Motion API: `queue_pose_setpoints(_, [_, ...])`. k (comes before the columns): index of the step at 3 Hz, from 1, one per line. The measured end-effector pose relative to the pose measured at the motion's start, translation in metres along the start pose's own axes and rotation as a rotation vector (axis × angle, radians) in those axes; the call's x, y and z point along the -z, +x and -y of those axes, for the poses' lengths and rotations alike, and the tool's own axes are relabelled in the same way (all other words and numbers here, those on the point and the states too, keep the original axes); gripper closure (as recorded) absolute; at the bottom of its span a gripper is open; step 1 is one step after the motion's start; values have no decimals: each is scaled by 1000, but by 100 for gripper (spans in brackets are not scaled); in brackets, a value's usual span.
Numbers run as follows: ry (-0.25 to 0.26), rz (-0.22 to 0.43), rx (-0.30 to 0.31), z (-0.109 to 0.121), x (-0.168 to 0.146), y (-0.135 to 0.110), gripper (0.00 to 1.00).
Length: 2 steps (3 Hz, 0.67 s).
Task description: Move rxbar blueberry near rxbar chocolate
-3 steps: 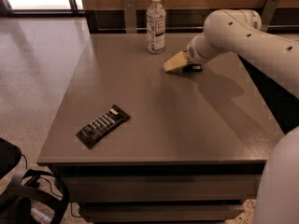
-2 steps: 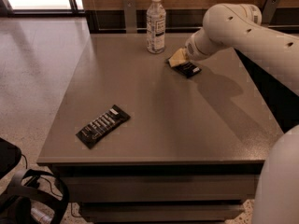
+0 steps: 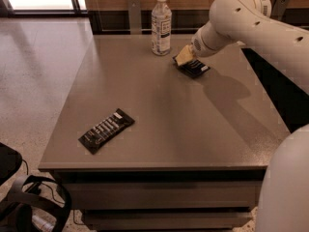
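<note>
Camera view is showing a grey-brown table (image 3: 159, 149) from above its near edge, with 3 things on or just over it. The gripper (image 3: 185, 56) is reaching down over the far right part of the tabletop, its tan tip meeting the left end of the blue snack bar (image 3: 195, 69). The gripper is clasping the bar. Whether the blue snack bar is touching the table or raised off it cannot be told from this angle; it is at a slant, just to the right of a clear water bottle (image 3: 161, 23) with a white cap. The bottle is standing upright near the far edge, close to the bar but not touching it. The white arm (image 3: 256, 23) is coming in from the upper right and bending down toward the bar, casting a dark shadow (image 3: 227, 93) across the table's right side. The black snack bar (image 3: 106, 130) is lying flat near the front left corner, set diagonally, its white lettering facing up. The 2 bars are well apart, toward opposite corners of the table. The robot's white body (image 3: 287, 187) is filling the lower right corner. A black strap (image 3: 34, 202) is lying on the pale floor (image 3: 43, 71) at the lower left.
</note>
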<state>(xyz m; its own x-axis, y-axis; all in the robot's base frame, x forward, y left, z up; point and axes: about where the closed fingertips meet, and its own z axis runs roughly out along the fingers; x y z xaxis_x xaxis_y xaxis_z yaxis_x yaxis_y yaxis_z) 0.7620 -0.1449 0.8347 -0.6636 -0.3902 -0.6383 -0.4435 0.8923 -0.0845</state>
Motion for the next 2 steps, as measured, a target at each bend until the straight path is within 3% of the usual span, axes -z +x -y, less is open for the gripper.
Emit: queue_pose_setpoints(2, [32, 17, 63, 11, 57, -21, 100])
